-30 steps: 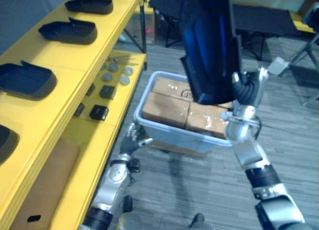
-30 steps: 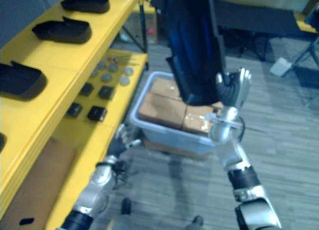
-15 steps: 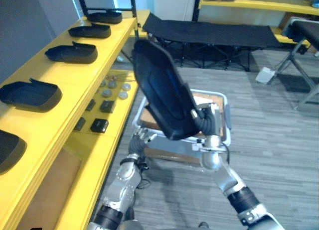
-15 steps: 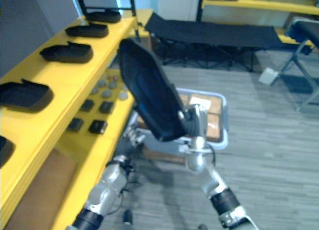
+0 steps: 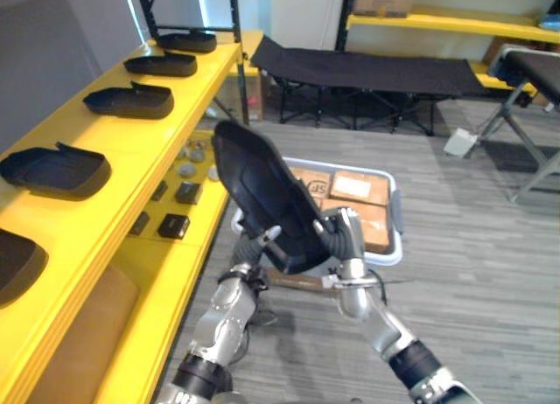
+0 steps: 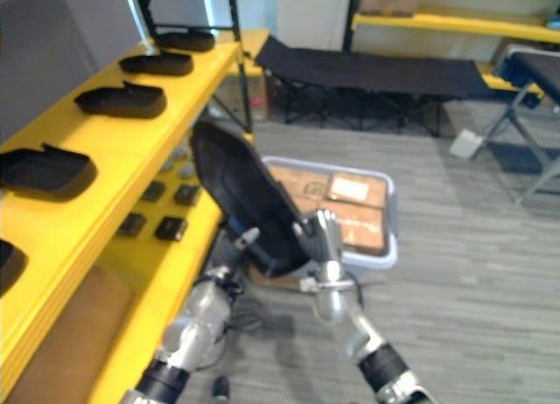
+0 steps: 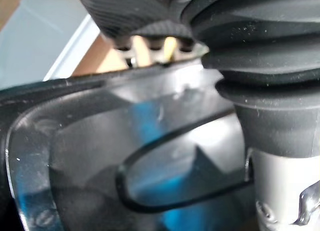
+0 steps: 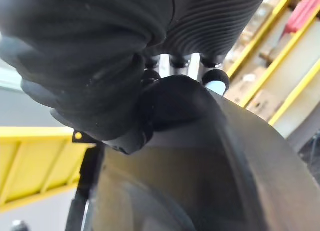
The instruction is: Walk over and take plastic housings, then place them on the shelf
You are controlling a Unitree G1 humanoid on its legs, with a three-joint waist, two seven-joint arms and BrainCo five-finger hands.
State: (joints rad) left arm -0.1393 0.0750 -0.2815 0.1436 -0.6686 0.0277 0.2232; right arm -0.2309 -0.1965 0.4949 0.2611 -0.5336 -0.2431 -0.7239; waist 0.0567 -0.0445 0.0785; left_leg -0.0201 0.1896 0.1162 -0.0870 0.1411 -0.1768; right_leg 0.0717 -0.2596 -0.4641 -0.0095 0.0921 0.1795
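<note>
A large black plastic housing (image 5: 262,194) tilts up in front of me, its top leaning toward the yellow shelf (image 5: 131,142) on my left. My right hand (image 5: 343,238) is shut on its lower right edge, the fingers curled over the rim in the right wrist view (image 8: 200,156). From below left, my left hand (image 5: 254,249) meets the lower edge with straight fingers. The housing's glossy inside (image 7: 125,156) fills the space past that hand. Several more black housings lie in a row on the shelf top, the nearest full one (image 5: 54,168) level with my left side.
A pale bin (image 5: 395,238) with cardboard boxes (image 5: 354,190) stands on the floor behind the held housing. The lower shelf level carries small black parts (image 5: 173,225) and round grey pieces (image 5: 188,159). A black folding cot (image 5: 367,72) stands farther back.
The camera view has shifted upward. The housing came down from high and upright to lower and tilted. My left hand rose from beside the bin to the housing's lower edge.
</note>
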